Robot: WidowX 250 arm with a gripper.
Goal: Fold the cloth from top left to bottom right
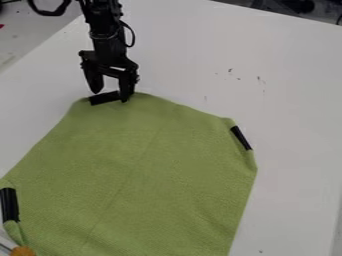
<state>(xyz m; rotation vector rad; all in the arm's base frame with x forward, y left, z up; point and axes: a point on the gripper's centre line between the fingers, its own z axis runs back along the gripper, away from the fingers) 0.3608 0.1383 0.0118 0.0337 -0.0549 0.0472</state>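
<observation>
Closing the gripper (111, 96) looks like your next step, and the likeliest trouble is a poor bite on the cloth (143, 170). If you come down too shallow, the fingers may skim over the black strip (105, 98) and shut on air, or pinch only the strip and let the fabric slip out as you lift. Press too hard and the tips could shove the edge into a ruck against the table (294, 125). Pulling quickly towards five o'clock might drag the whole cloth instead of folding it, since a low pull gives the fabric no reason to turn over (lift first, then carry).

Your jaws are open, one finger on either side of a gap, pointing down at the cloth's eleven o'clock corner. That strip lies beneath the gap, running roughly across from one fingertip towards the other; whether either tip touches it, you can't tell from here. The cloth spreads out flat from the jaws towards five and seven o'clock, with another black strip (241, 138) near its two o'clock edge and a third strip (9, 205) by its eight o'clock edge.
</observation>
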